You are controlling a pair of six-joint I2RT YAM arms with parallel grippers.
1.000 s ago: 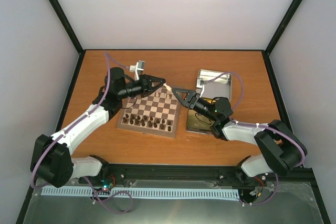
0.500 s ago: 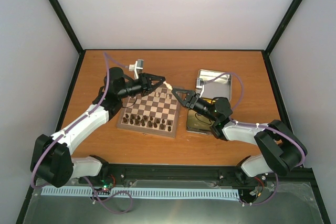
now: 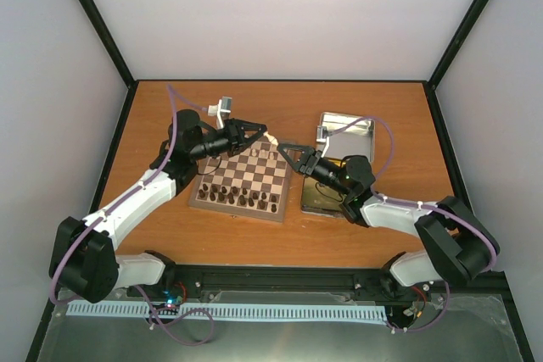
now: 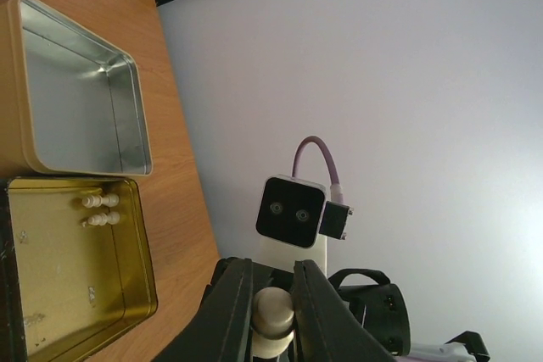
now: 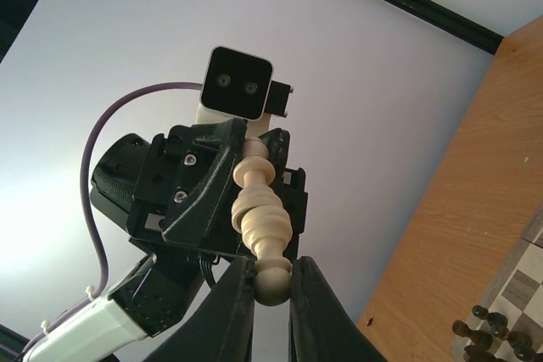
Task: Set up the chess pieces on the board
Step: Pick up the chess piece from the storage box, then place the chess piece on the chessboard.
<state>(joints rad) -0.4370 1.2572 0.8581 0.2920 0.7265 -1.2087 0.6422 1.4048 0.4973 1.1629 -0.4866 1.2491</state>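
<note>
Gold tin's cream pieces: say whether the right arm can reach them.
Probably not: the gold tin is open, but the right gripper is shut on a cream piece the left gripper also holds.

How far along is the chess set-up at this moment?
Done: dark pieces fill the near rows of the board. In hand: one cream piece pinched between left gripper and right gripper near its far right corner. Left: two cream pieces lie in the gold tin; the far rows are largely hidden by the left arm, with some cream pieces showing.

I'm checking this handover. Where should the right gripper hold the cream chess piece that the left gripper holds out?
By the far round end of the piece, coming straight at it from opposite the left gripper: it sticks out lengthwise, its other end clamped.
</note>
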